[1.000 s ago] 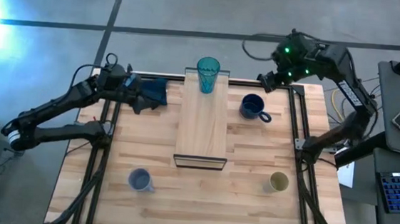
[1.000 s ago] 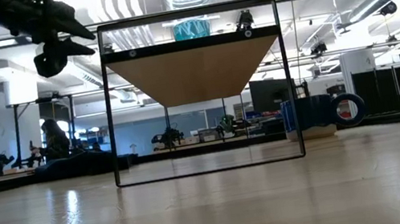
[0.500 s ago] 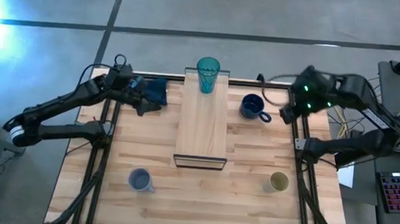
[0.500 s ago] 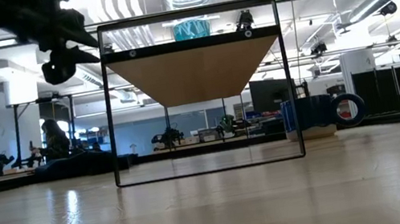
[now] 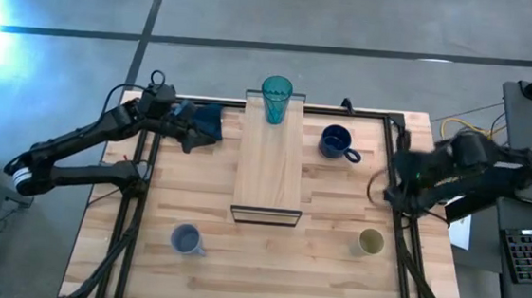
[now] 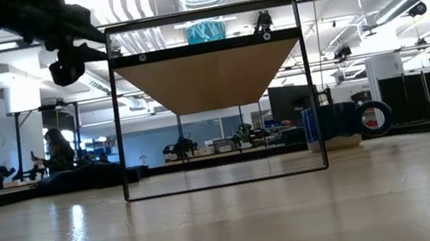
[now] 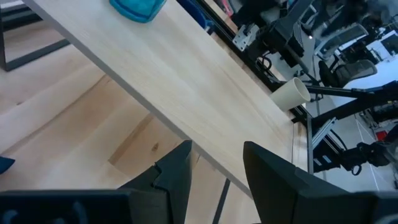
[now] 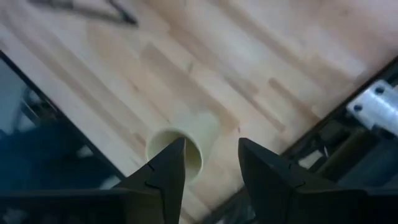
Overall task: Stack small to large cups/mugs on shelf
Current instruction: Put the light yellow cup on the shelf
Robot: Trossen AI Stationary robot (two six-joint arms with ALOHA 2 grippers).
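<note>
**benchrat:** Right gripper [image 8: 208,168] is up off the table at about 3 o'clock on the overhead, fingers spread with nothing between them. Its wrist cam looks down on the small cream-yellow cup [image 8: 177,146], which shows just beyond the fingertips and a bit toward one finger, not centred in the gap. From above, that cup [image 5: 371,241] sits near the table's right edge at roughly 5 o'clock, apart from the gripper.

**mugstacker:** So what's the worry?

**benchrat:** My guess is the off-centre line-up. If it drops as it is, one finger could land on the rim and tip or shove the cup toward the edge frame. It looks light, and it's close to the side.

**mugstacker:** And the rest?

**benchrat:** Going further back: pale blue-grey mug [image 5: 184,239] at 7 o'clock, untouched. Shelf [image 5: 269,173] runs down the middle, with the teal translucent tumbler [image 5: 276,98] already on its far end at 12. Wide dark navy mug [image 5: 337,142] stands on the table just right of the shelf, around 1 o'clock. Left gripper [image 7: 214,171] hangs at 10 o'clock near the dark blue cloth [image 5: 206,121], fingers apart, holding nothing, so I'd call it waiting.

**mugstacker:** So one of four is up.

**benchrat:** Looks that way, and the cream cup seems next.
</note>
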